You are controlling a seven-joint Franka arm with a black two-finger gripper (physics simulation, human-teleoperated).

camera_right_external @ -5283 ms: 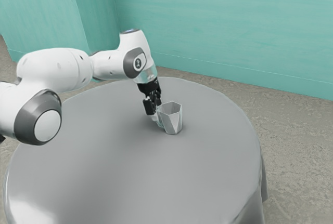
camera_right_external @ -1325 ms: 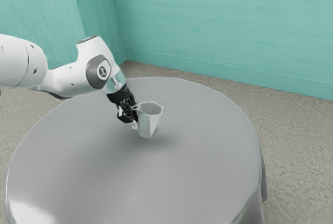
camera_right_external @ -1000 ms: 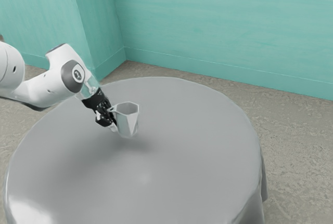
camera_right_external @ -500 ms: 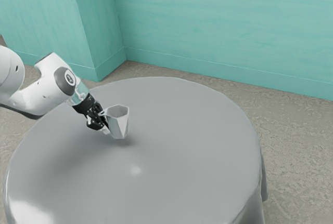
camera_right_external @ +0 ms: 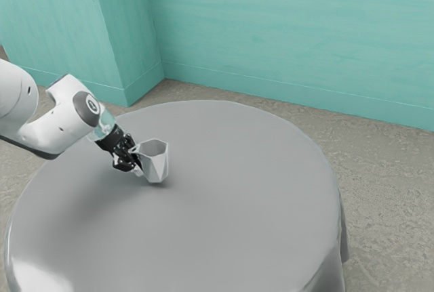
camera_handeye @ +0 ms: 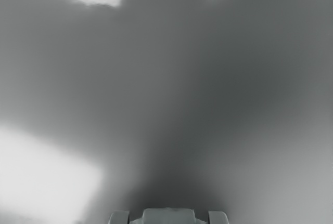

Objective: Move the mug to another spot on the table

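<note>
One grey faceted mug (camera_right_external: 156,162) sits left of centre in the exterior frame, low over the round grey table (camera_right_external: 271,197), possibly just touching it; the black gripper (camera_right_external: 133,160) is clenched on its handle side, reaching in from the left edge
</note>
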